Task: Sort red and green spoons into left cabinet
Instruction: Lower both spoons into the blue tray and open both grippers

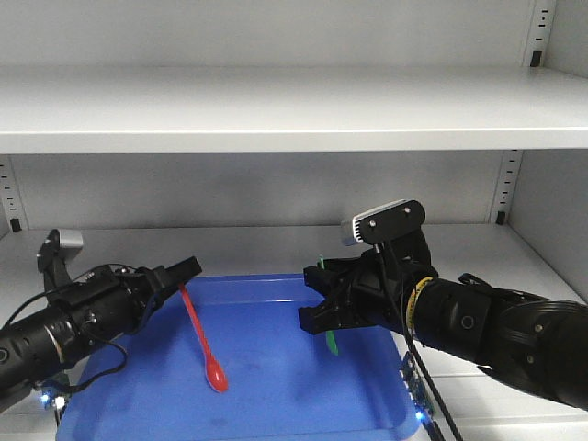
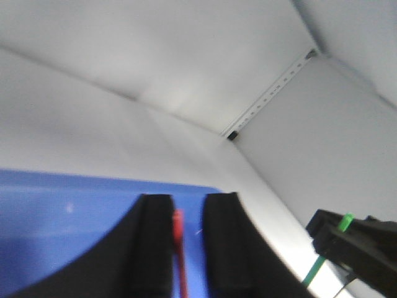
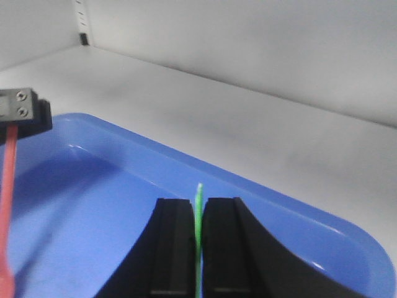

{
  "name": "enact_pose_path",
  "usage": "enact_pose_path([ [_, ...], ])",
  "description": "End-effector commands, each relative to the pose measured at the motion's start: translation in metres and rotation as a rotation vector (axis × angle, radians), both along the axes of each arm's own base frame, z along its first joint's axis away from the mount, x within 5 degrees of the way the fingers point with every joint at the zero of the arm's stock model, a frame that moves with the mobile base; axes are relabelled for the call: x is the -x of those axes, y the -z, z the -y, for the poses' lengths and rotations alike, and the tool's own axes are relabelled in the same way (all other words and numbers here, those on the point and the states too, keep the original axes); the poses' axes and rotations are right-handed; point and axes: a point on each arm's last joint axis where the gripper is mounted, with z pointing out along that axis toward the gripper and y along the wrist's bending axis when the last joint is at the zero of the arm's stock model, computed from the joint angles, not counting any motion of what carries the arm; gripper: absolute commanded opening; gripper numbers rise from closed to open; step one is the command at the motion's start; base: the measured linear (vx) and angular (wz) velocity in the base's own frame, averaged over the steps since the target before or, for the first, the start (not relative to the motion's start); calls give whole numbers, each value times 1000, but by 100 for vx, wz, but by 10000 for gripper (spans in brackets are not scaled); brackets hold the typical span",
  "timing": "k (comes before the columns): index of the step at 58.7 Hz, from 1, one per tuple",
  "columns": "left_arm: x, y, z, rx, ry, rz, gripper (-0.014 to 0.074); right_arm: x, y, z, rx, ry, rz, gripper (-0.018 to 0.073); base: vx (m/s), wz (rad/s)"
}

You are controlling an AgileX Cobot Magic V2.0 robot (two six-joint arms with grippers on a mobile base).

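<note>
The front camera faces the grey shelf (image 1: 276, 110) from close, level with both arms. Each wrist camera looks along its pincer; all share the blue tray (image 1: 276, 386).

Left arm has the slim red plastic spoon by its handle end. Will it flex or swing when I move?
Probably light: the slim red plastic spoon hangs straight, without sagging, from the left gripper. Pinched only at the handle tip, it may pivot or swing. Its bowl sits near the blue plastic tray, so it could catch.

Lab/storeroom, grey metal shelving (image 1: 276, 110), perforated rails (image 1: 507, 188)
</note>
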Motion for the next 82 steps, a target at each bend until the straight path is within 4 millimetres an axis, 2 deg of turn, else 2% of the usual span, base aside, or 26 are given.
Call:
enact_pose_path([
  [1, 3, -29, 2, 64, 23, 117, 433, 3, -28, 4, -54, 34, 46, 257, 0, 0],
  [6, 3, -28, 2, 29, 20, 148, 560, 2, -26, 6, -57, 63, 23, 352, 0, 0],
  [12, 3, -29, 2, -33, 19, 210, 657, 2, -26, 6, -69, 67, 14, 474, 0, 0],
  [19, 4, -31, 3, -107, 23, 305, 685, 3, -29, 6, -67, 65, 23, 589, 0, 0],
  [24, 7, -36, 4, -134, 41, 392, 681, 6, -35, 8, -72, 64, 37, 625, 0, 0],
  [29, 12, -41, 7, -183, 74, 489, 671, 10, -42, 9, -80, 63, 56, 625, 0, 0],
  [36, 18, -45, 9, -342, 102, 610, 645, 13, -47, 10, -75, 59, 75, 608, 0, 0],
  [43, 20, -47, 7, -446, 81, 641, 599, 12, -46, 10, -73, 60, 74, 575, 0, 0],
  [51, 20, -50, 6, -402, 70, 627, 556, 12, -46, 10, -73, 60, 74, 540, 0, 0],
  [61, 15, -59, -1, -166, -21, 517, 533, 12, -46, 10, -73, 59, 74, 503, 0, 0],
  [82, 14, -58, -2, -152, -35, 495, 533, 12, -46, 10, -73, 59, 74, 463, 0, 0],
])
